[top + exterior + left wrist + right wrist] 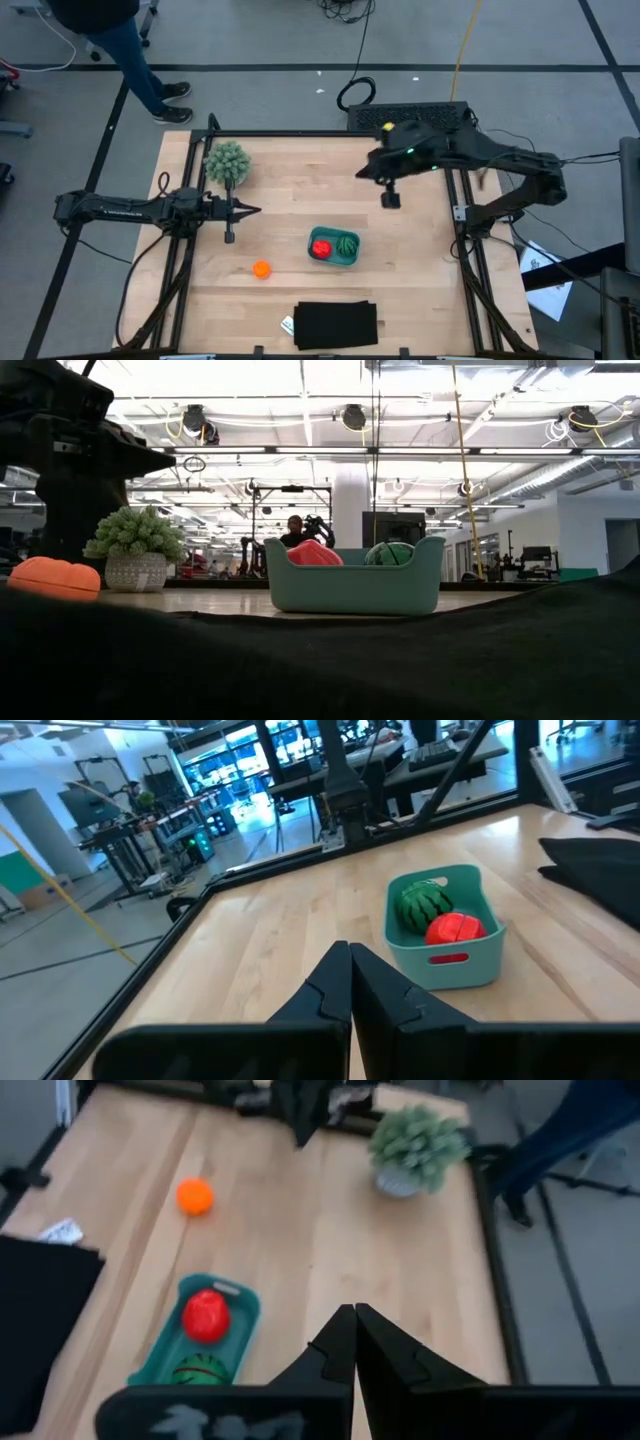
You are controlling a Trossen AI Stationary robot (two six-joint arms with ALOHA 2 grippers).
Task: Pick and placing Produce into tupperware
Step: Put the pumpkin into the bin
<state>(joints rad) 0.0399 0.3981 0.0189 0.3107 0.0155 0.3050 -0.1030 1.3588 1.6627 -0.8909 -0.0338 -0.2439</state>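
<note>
The surface [400, 280] is pale wood planking inside a black metal frame, standing on a grey floor crossed by dark lines and cables. The low view looks across it into a large workshop with white ceiling beams, strip lights, hanging ducts and other rigs far back; a seated person shows there in the distance. In the high view a person's legs in jeans [128, 60] stand on the floor beyond the far left corner.

At the left, the left gripper [252, 211] hangs over the surface with its jaws clenched on nothing, pointing toward the middle. Just beyond it a bush [227, 163] in a small pot stands near the far left edge. Nearer the front, the orange ball [261, 268] lies alone on bare wood, well apart from the tub [351, 258].

The tub sits around the middle, slightly right, with the red ball [321, 247] and the striped ball [346, 243] side by side inside it. A black mat [336, 325] lies at the front edge, with a small white tag [287, 325] at its left corner; its print cannot be read.

The right gripper [390, 199] hangs over the far right part, jaws clenched and empty. Wide bare wood lies around the tub on all sides.
</note>
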